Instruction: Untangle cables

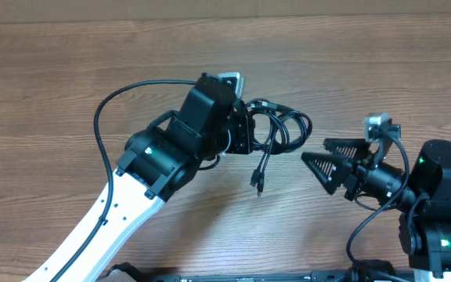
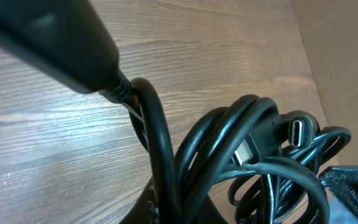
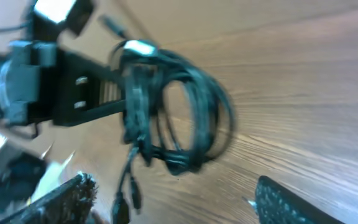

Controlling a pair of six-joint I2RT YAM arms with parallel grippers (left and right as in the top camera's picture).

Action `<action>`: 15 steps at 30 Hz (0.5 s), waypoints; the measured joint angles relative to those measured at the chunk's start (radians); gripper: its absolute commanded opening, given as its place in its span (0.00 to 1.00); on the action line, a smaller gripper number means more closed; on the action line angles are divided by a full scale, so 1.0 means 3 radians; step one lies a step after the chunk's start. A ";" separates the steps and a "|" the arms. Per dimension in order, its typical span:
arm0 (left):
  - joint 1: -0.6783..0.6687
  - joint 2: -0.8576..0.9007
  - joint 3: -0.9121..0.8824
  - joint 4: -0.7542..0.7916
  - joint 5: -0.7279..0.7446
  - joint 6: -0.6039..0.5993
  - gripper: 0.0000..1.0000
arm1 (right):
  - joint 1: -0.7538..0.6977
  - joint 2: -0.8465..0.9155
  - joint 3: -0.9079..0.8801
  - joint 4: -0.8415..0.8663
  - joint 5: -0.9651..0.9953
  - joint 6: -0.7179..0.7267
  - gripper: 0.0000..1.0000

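Over the wooden bench (image 1: 69, 70), the left fingers (image 1: 243, 131) are clamped shut on the cables (image 1: 288, 127), a looped black bundle with two plug ends (image 1: 257, 182) dangling below, while the right fingers (image 1: 319, 163) stand open and empty, near the loops but apart.

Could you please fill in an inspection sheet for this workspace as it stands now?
Surface: wooden table, bare grain, no marks seen.
Job's things: cables wound in one looped bundle, plug ends hanging loose.
Clutter: nothing seen.
Grippers: left claw shut on the cables; right claw open, empty, facing the bundle, apart from it.
Cables: left arm cable arcs out beside its arm; right arm cable loops beside its base.
Surroundings: pale strip beyond the table's far edge.
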State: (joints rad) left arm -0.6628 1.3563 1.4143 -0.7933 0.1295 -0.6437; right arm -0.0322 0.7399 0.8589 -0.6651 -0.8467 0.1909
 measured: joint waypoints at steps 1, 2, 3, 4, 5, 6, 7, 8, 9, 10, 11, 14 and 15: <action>0.0022 0.0000 0.0000 0.0001 -0.0004 -0.0058 0.04 | 0.0000 0.0000 0.0000 -0.0003 0.0089 0.0097 0.76; 0.0032 0.0000 0.0000 0.0001 -0.0005 -0.0081 0.04 | 0.0000 0.0000 0.0000 -0.0003 0.0128 0.0140 0.75; 0.0038 0.0000 0.0000 0.0001 -0.0013 -0.0130 0.04 | 0.0000 0.0000 0.0000 -0.0003 0.0174 0.0186 0.74; 0.0051 0.0000 0.0000 0.0001 -0.0011 -0.0173 0.04 | 0.0000 0.0000 0.0000 -0.0003 0.0212 0.0234 0.71; 0.0053 0.0000 0.0000 0.0001 -0.0013 -0.0231 0.04 | 0.0000 0.0000 0.0000 -0.0004 0.0245 0.0264 0.70; 0.0052 0.0000 0.0000 0.0006 -0.0013 -0.0298 0.04 | 0.0000 0.0000 0.0000 -0.0004 0.0267 0.0292 0.69; 0.0052 0.0000 0.0000 0.0014 -0.0011 -0.0362 0.04 | 0.0000 0.0000 0.0000 -0.0005 0.0290 0.0313 0.68; 0.0052 0.0000 0.0000 0.0029 -0.0011 -0.0422 0.04 | 0.0000 0.0000 0.0000 -0.0004 0.0301 0.0326 0.67; 0.0051 0.0000 0.0000 0.0047 -0.0010 -0.0482 0.04 | 0.0000 0.0000 0.0000 -0.0003 0.0312 0.0332 0.67; 0.0050 0.0000 0.0000 0.0069 -0.0010 -0.0540 0.04 | 0.0000 0.0000 0.0000 -0.0004 0.0320 0.0346 0.67; 0.0048 0.0000 0.0000 0.0086 -0.0006 -0.0575 0.04 | 0.0000 0.0000 0.0000 -0.0004 0.0320 0.0348 0.67; 0.0013 0.0000 0.0000 0.0160 0.0033 -0.0654 0.04 | 0.0000 0.0000 0.0000 -0.0004 0.0327 0.0351 0.67; -0.0006 0.0000 0.0000 0.0174 0.0052 -0.0666 0.04 | 0.0000 0.0000 0.0000 -0.0005 0.0331 0.0350 0.68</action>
State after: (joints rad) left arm -0.6647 1.3563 1.4143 -0.7410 0.1452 -0.8436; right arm -0.0322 0.7399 0.8589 -0.6666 -0.7475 0.2958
